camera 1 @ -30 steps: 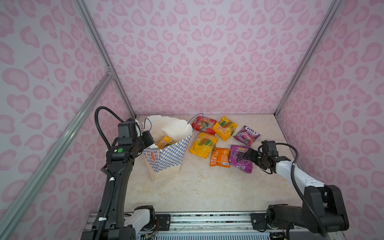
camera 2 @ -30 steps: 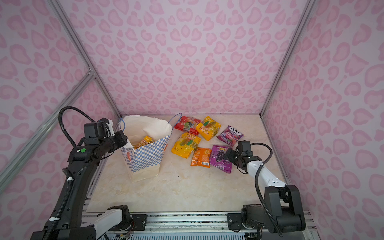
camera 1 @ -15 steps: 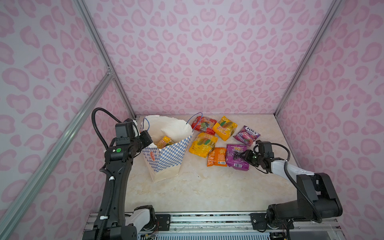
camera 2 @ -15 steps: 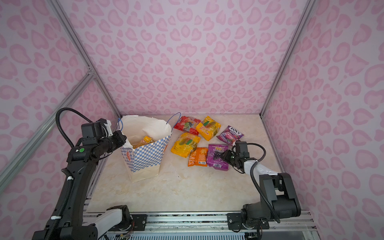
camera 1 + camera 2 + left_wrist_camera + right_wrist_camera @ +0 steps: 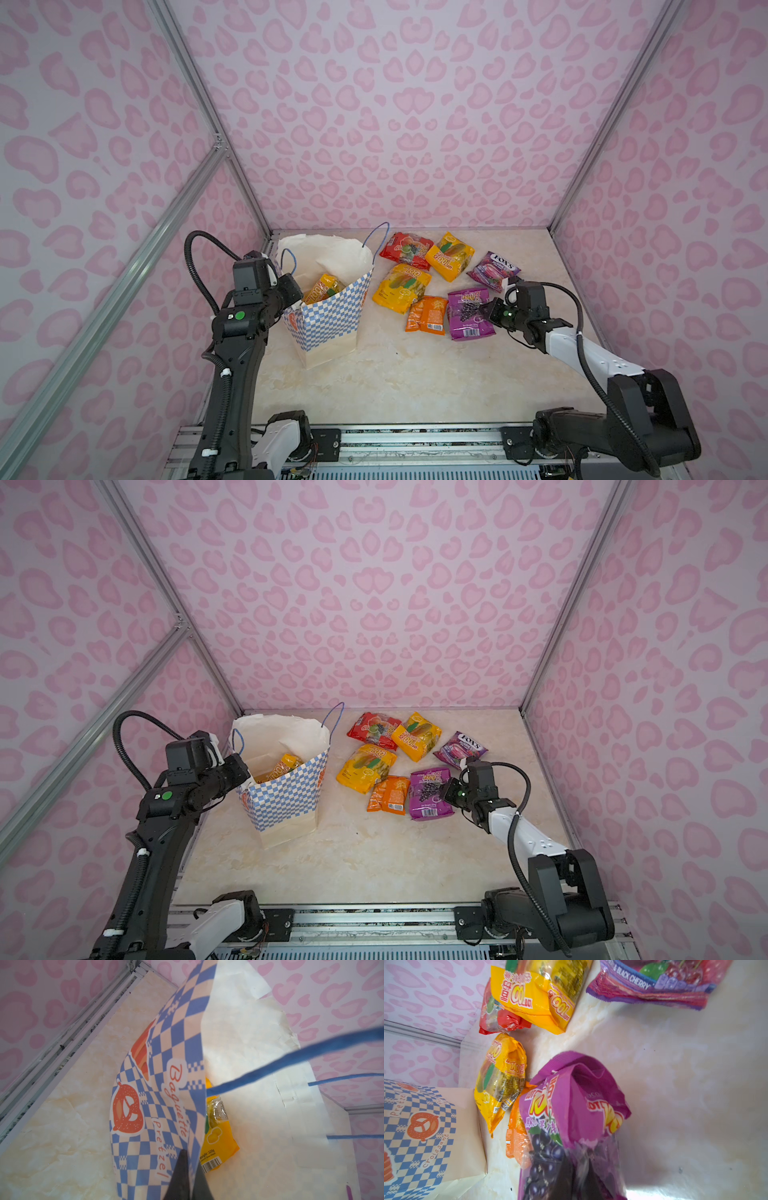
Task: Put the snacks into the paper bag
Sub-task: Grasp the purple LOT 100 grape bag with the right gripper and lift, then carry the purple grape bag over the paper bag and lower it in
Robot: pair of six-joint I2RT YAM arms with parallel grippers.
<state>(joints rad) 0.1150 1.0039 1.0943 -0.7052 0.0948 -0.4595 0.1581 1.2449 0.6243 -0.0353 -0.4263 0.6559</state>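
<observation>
The right gripper pinches the right edge of the purple grape packet. The packet lies beside the orange packet, its long axis running from back wall to front, barcode end frontmost. The left gripper is clamped on the rim of the upright, open-mouthed paper bag; one yellow packet sits inside.

Overhead stereo pair; wrist cams close-up

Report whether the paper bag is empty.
Not empty: a yellow snack packet lies inside the paper bag, visible through its open mouth.
</observation>
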